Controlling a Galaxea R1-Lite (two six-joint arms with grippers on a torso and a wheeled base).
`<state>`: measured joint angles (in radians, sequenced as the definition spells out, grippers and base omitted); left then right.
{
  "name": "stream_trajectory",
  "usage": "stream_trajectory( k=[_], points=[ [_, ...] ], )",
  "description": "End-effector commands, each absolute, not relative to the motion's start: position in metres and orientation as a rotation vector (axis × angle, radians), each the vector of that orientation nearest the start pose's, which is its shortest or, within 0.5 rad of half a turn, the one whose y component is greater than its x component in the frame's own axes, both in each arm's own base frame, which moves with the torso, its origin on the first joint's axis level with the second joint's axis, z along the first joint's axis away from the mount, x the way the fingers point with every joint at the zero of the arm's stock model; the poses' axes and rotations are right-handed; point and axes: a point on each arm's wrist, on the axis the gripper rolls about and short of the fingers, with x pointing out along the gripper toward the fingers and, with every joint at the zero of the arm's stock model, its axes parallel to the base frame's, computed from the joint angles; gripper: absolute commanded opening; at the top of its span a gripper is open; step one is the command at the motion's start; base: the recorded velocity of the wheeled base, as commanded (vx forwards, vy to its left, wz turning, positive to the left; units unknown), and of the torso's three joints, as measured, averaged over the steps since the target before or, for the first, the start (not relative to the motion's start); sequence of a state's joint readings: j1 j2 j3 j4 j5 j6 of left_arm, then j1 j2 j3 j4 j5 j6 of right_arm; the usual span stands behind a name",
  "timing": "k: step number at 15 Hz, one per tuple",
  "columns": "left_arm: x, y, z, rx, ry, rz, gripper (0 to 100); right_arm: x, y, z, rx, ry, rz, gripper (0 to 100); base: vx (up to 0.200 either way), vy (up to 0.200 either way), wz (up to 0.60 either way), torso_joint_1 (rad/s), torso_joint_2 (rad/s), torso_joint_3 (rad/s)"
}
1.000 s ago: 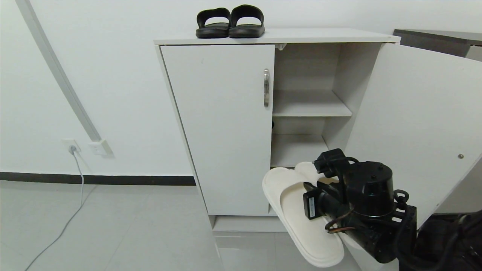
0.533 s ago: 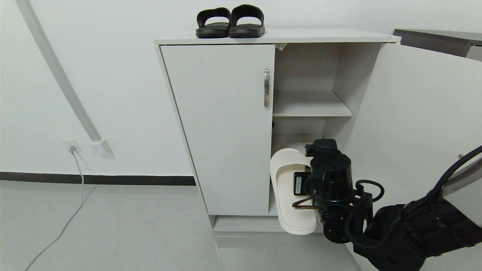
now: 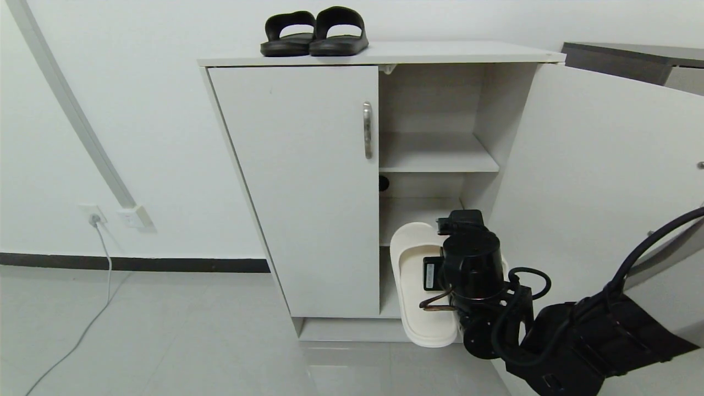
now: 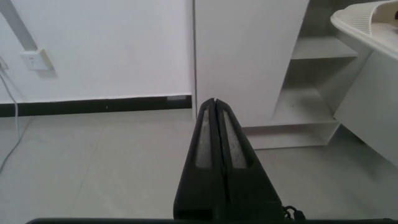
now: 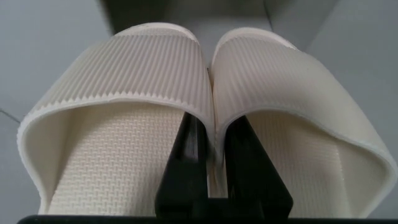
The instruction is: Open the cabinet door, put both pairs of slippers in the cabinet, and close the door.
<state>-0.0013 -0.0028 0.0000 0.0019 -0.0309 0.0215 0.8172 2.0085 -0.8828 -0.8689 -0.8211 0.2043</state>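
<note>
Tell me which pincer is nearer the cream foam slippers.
Right. The right pincer grips the cream foam slippers together; the left pincer sits shut, apart from them.

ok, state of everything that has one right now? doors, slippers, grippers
left door: shut
right door: swung open
black slippers: side by side on top of the cabinet
white slippers: gripped as a pair, at the cabinet's open side, not set down
right gripper: shut on the white slippers
left gripper: shut, holding nothing
</note>
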Motion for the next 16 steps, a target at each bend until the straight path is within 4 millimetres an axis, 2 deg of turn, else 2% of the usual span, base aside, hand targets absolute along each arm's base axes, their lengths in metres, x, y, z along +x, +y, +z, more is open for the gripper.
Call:
stream_trajectory(
  k=[1, 5, 11, 16],
  points=[
    [-0.023, -0.001, 0.075, 0.021, 0.001, -0.032, 0, 0.261, 0.254, 0.120, 0.011, 0.179, -0.021, 0, 0.000, 0.000, 0.00, 0.000, 0.00, 0.000],
    [-0.023, -0.001, 0.075, 0.021, 0.001, -0.032, 0, 0.263, 0.256, 0.112, 0.004, 0.188, -0.021, 0, 0.000, 0.000, 0.00, 0.000, 0.00, 0.000],
    [-0.023, -0.001, 0.075, 0.018, 0.001, -0.031, 0, 0.276, 0.263, 0.083, -0.007, 0.205, 0.010, 0, 0.000, 0.000, 0.00, 0.000, 0.00, 0.000],
    [-0.023, -0.001, 0.075, 0.020, 0.001, -0.032, 0, 0.289, 0.265, 0.078, 0.003, 0.208, 0.024, 0, 0.000, 0.000, 0.00, 0.000, 0.00, 0.000]
  ],
)
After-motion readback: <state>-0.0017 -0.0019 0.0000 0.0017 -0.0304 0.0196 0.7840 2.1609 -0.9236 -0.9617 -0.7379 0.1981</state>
